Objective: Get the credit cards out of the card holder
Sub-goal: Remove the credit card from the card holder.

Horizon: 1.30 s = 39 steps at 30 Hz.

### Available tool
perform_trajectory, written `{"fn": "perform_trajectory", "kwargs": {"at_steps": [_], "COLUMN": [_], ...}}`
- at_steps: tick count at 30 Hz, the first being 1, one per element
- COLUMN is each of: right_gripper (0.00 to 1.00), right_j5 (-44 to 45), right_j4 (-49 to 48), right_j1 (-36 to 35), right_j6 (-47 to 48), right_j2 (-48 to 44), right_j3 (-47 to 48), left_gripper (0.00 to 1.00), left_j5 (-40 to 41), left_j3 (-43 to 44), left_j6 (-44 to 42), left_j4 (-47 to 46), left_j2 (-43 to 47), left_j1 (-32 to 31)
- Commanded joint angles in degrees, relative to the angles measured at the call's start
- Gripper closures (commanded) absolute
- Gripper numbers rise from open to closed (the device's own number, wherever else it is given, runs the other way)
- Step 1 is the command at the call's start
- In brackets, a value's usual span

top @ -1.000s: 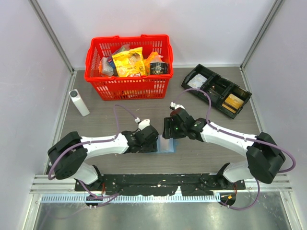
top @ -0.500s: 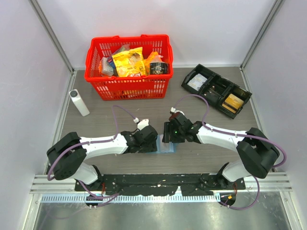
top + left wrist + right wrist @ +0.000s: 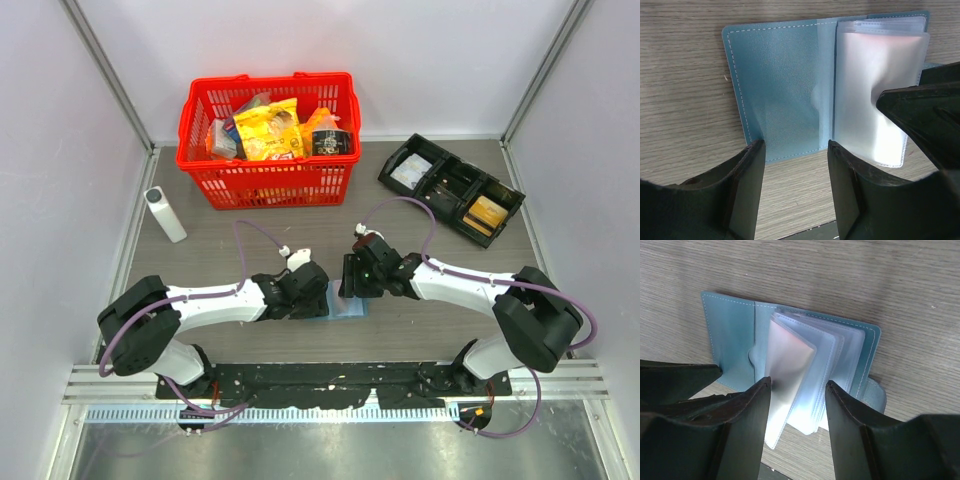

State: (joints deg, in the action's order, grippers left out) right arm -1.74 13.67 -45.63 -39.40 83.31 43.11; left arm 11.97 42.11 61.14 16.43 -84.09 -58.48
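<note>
The card holder is a small blue wallet lying open and flat on the table between my two arms. Its pale blue left flap is bare. A stack of frosted clear sleeves fans up from the right half. My left gripper is open, its tips resting at the near edge of the left flap. My right gripper is open and straddles the sleeves, one sleeve lifted against its left finger. The credit cards are hidden; no card shows through the sleeves.
A red basket full of packets stands at the back left. A black compartment tray at the back right holds a flat tan-gold item. A white cylinder stands at the left. The black base rail runs just in front of the wallet's near edge.
My right gripper has shifted a little left and down onto the sleeves, and its jaws have narrowed. The left gripper has stayed in place on the flap.
</note>
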Motion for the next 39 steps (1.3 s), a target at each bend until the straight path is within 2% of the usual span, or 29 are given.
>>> {"fn": "perform_trajectory", "kwargs": {"at_steps": [1,19,28,39], "right_gripper": [0.48,0.5,0.55,0.55], "right_j5": [-2.7,-8.0,-9.2,-9.8], "right_j4": [-2.3,-3.5,-4.3,-5.8], "right_j1": [-0.2,-0.4,-1.0,-4.6], "right_j6": [-0.9,-2.2,-2.6,-2.7], "right_j2": [-1.4,-3.6,-3.0,4.0], "right_j3": [1.4,3.7,4.7,7.5], "left_gripper": [0.45,0.45,0.45,0.44], "left_j5": [-2.7,-2.1,-0.8,2.2], "left_j3": [-1.2,-5.4,-11.7,-15.0], "left_j6": [1.4,3.1,6.2,7.1], "left_j4": [-3.8,-8.8,-12.6,-8.1], "left_j2": [0.3,5.5,13.6,25.1], "left_j1": [-0.1,-0.1,0.0,0.1]}}
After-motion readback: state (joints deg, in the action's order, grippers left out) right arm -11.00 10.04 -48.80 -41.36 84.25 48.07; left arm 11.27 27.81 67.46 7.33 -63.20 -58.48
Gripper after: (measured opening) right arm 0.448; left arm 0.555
